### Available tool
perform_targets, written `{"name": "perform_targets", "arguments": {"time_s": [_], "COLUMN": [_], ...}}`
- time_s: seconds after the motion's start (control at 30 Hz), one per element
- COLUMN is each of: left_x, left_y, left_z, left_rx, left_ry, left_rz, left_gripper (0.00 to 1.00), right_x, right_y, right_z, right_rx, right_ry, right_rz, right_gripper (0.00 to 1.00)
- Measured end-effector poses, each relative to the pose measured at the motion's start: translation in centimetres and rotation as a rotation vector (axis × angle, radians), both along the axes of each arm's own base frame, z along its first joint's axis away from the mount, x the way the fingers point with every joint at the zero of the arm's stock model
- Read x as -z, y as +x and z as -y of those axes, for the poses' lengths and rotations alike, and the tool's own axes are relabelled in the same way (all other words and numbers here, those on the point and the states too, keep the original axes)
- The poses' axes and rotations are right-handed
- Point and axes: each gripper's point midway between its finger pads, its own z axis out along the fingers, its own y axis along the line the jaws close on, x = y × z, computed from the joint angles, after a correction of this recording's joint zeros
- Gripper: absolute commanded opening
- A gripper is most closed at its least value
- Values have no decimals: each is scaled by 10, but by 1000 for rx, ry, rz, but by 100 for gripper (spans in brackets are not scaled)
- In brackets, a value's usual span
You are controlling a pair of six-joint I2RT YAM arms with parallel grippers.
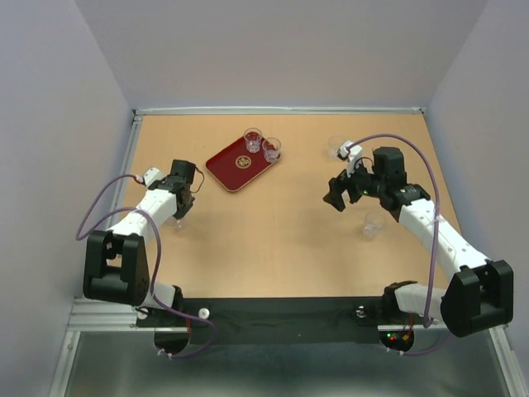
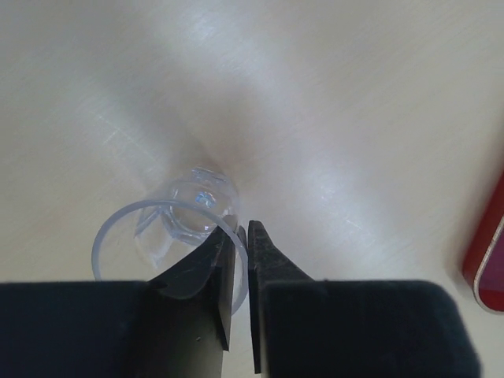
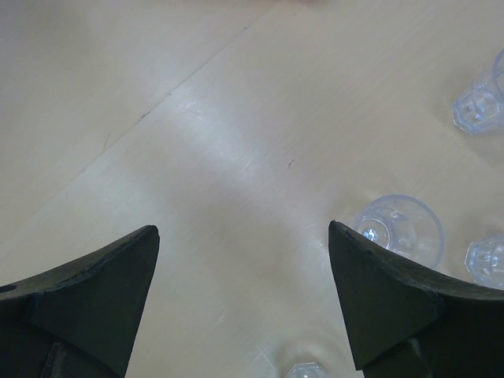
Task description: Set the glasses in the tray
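Note:
The dark-red tray (image 1: 230,171) lies at the back centre-left, with two clear glasses (image 1: 253,139) (image 1: 271,149) standing at its far end. My left gripper (image 1: 178,211) is left of the tray, shut on the rim of a glass (image 2: 169,236), one finger (image 2: 209,264) inside and one outside; I cannot tell whether the glass touches the table. The tray's edge (image 2: 490,260) shows at the right of the left wrist view. My right gripper (image 1: 340,192) (image 3: 244,232) is open and empty over bare table. Loose glasses (image 1: 337,147) (image 1: 374,223) stand near it; one (image 3: 398,228) is beside its right finger.
The table is walled at the back and both sides. More glasses (image 3: 476,106) (image 3: 488,260) show to the right in the right wrist view, and one (image 3: 305,370) at its lower edge. Purple cables loop over both arms.

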Motion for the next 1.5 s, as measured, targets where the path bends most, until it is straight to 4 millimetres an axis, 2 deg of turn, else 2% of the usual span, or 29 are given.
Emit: {"name": "perform_targets", "arguments": {"time_s": [0.03, 0.2, 0.43, 0.57, 0.67, 0.73, 0.83, 0.97, 1.17, 1.3, 1.5], "left_x": [-2, -21, -72, -108, -119, -115, -99, -77, -59, -50, -38], "left_y": [1, 14, 54, 95, 132, 153, 179, 191, 209, 220, 230], "left_z": [1, 20, 59, 91, 116, 129, 145, 162, 193, 202, 197], "left_rx": [16, 160, 516, 753, 898, 964, 1026, 1077, 1134, 1138, 1111], "left_ry": [-3, -62, -98, -108, -127, -133, -141, -147, -121, -84, -37], "left_rz": [3, 76, 250, 344, 383, 373, 341, 274, 221, 199, 158], "left_gripper": [0, 0, 0, 0, 0, 0, 0, 0, 1, 6, 15], "right_x": [-1, -2, -2, -2, -3, -3, -4, -4, -3, -3, -3], "right_y": [0, 0, 1, 2, 2, 2, 2, 2, 2, 2, 3], "right_z": [0, 1, 2, 4, 5, 5, 6, 6, 6, 6, 8], "right_rx": [0, 4, 4, 12, 15, 16, 17, 16, 15, 16, 20], "right_ry": [1, 2, 2, 2, 3, 3, 3, 3, 1, 0, -1], "right_rz": [3, 5, 6, 7, 8, 11, 13, 13, 13, 14, 16], "right_gripper": [93, 93, 93, 93, 93, 93, 93, 93, 93, 93, 93]}}
